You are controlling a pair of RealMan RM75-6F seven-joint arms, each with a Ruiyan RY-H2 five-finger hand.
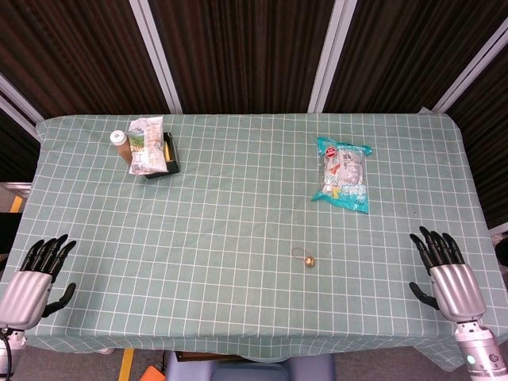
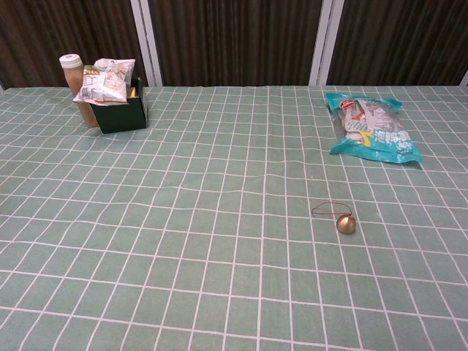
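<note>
1. Left hand (image 1: 36, 274) sits at the lower left of the head view, fingers spread, holding nothing, hovering at the near edge of the table (image 1: 238, 206). Its arm is cut off by the frame edge.
2. Right hand (image 1: 446, 274) is at the lower right, same deal: fingers apart, nothing in it. Neither hand shows up in the chest view at all.
3. Small gold bell (image 1: 309, 261) with a thin loop of cord lies lower centre, well apart from both hands, somewhat nearer the right one.
4. Teal snack bag (image 1: 343, 173) lies flat, upper right of centre.
5. Upper left: a dark box (image 2: 121, 111) with white packets (image 2: 102, 82) stuffed in, so its inside is mostly hidden. A capped bottle (image 2: 72, 73) stands just beside it, probably touching, hard to say.
</note>
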